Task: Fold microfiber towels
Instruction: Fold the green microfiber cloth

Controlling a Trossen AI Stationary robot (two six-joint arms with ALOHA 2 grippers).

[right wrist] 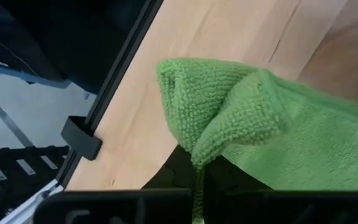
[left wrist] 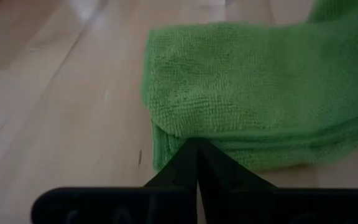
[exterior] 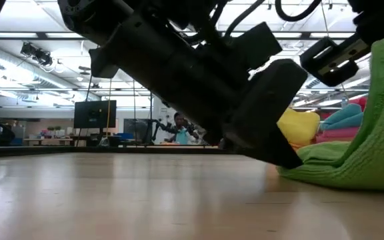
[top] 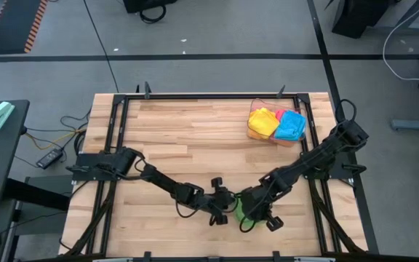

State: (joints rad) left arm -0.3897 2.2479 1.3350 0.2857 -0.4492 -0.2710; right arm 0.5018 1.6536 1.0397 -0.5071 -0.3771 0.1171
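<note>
Left gripper (left wrist: 196,149): pressed together on the green towel's (left wrist: 247,93) edge, so the fold is pinned.
Right gripper (right wrist: 197,171): a corner is pinched, held up for folding.

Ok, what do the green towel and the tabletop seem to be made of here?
Green towel: soft looped pile, matte and fuzzy, probably microfiber; the right wrist view shows its nubbly loops, and it folds in limp layers. Tabletop: light wood in narrow jointed strips, like butcher block, with visible grain and a slight sheen, likely sealed. Its dark frame looks like metal.
</note>
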